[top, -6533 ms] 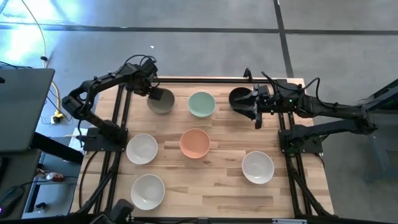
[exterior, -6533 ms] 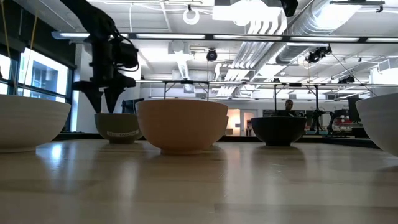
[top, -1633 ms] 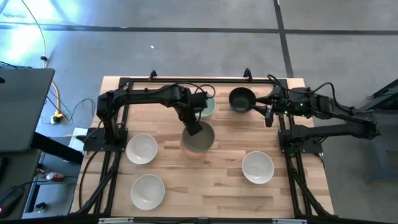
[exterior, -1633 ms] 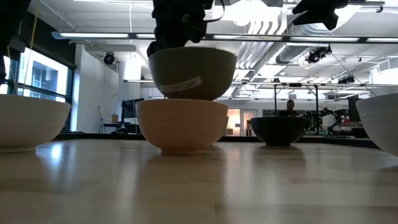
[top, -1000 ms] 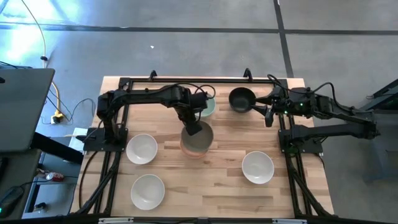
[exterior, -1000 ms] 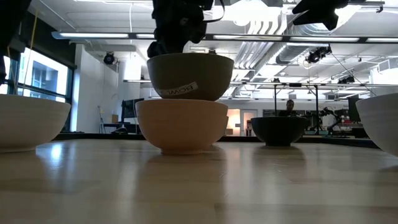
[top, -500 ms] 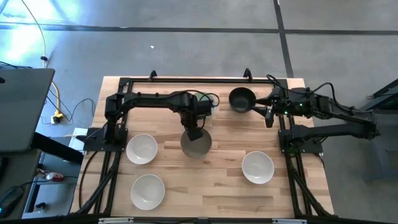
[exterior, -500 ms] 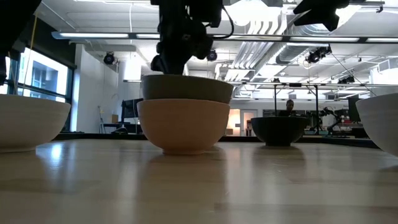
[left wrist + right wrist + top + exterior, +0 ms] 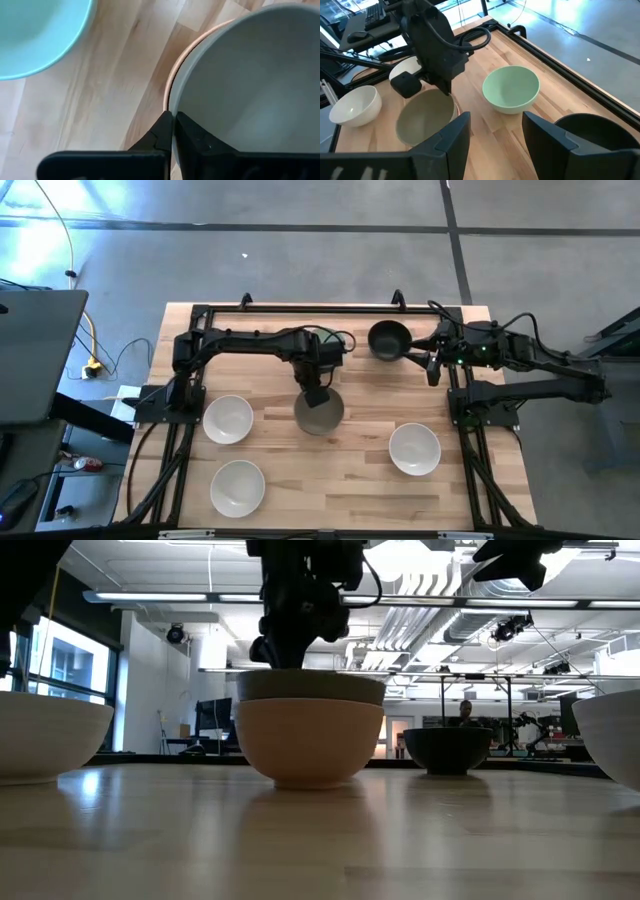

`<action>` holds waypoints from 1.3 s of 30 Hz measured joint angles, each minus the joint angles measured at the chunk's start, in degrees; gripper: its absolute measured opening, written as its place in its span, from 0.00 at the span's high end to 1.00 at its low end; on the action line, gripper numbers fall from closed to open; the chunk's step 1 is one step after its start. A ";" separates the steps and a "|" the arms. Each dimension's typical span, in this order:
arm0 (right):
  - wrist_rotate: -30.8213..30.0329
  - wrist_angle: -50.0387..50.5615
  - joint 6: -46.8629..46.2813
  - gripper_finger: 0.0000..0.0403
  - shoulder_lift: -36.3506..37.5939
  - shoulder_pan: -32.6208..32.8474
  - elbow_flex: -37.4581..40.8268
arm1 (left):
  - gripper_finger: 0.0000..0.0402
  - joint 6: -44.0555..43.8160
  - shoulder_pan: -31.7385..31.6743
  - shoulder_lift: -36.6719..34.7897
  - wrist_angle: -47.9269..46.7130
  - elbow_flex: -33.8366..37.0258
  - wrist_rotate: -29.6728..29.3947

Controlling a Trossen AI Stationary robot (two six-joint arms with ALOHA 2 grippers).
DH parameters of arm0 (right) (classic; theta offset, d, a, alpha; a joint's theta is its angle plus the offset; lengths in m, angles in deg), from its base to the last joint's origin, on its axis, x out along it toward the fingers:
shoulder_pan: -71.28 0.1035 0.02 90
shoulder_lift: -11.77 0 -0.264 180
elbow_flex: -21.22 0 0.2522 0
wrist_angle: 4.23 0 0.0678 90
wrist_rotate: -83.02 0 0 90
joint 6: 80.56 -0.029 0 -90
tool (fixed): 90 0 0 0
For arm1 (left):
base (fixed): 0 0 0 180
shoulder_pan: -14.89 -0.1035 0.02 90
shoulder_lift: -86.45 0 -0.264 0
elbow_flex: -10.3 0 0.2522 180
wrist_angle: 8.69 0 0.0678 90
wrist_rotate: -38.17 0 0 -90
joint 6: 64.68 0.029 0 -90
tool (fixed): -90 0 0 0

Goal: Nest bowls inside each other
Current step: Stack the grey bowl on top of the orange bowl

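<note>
Where the grey-taupe bowl (image 9: 319, 411) sits, near the middle of the table (image 9: 360, 475), it is nested inside the peach-orange bowl (image 9: 309, 740) — only its rim shows above the peach one in the low view. The left gripper (image 9: 173, 131) is pinched onto that grey-taupe rim, one finger inside and one outside. Just behind the stack is the pale mint green bowl (image 9: 511, 89), mostly hidden under the left arm from above. The black bowl (image 9: 388, 339) stands at the far edge, with the right gripper (image 9: 492, 131) beside it, fingers spread and holding nothing. Three white bowls lie apart: one at the left (image 9: 228, 419), one at the near left (image 9: 238, 487), one at the near right (image 9: 414, 449).
</note>
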 joint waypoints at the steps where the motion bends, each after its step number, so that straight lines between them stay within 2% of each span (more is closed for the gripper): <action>1: -0.01 0.00 0.00 0.57 0.00 0.00 0.00 | 0.99 0.00 0.01 0.00 0.07 0.00 -0.03; 13: 0.18 0.00 0.02 0.57 0.00 0.00 0.00 | 0.77 0.57 0.56 -0.02 0.40 0.00 0.28; 19: 0.16 0.00 0.00 0.57 0.00 0.00 0.00 | 0.70 0.11 1.38 -0.02 0.83 0.00 -3.76; 23: 0.16 -0.02 0.00 0.57 0.00 0.00 0.00 | 0.73 0.02 1.41 -0.02 0.86 0.00 -3.99; 31: 0.14 -0.02 -0.14 0.57 0.00 0.00 0.00 | 0.98 1.43 1.34 -0.07 2.09 0.00 -3.95; 39: 0.14 -0.02 -0.11 0.57 0.02 0.00 0.00 | 0.99 1.69 1.23 0.31 2.13 -0.02 -3.45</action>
